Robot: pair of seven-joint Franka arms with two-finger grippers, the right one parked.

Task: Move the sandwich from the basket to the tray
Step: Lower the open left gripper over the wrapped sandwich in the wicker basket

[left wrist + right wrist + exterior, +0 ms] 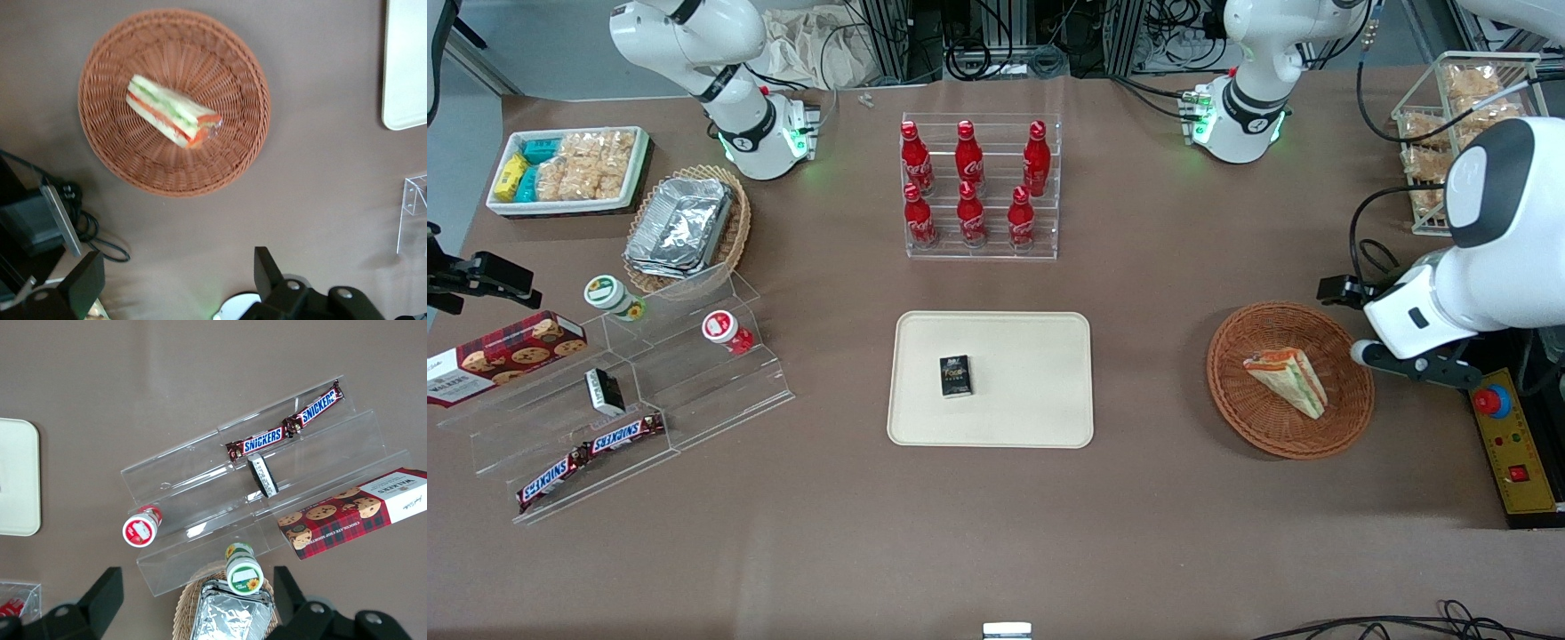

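Note:
The sandwich (1288, 380) (173, 111), a wrapped wedge with orange-red and green layers, lies in the round reddish-brown wicker basket (1245, 418) (133, 167). My gripper (1348, 322) (177, 273) hangs open above the table just off the basket's rim, toward the working arm's end, with nothing between its fingers (268, 268). The cream tray (1032, 373) (405, 67) lies flat at the table's middle, toward the parked arm's end from the basket, and carries a small black box (955, 375).
An acrylic rack of red cola bottles (980, 187) stands farther from the front camera than the tray. A yellow emergency-stop box (1513, 444) and cables lie beside the basket. A clear stepped shelf (631, 400) with Snickers bars (283, 430) sits toward the parked arm's end.

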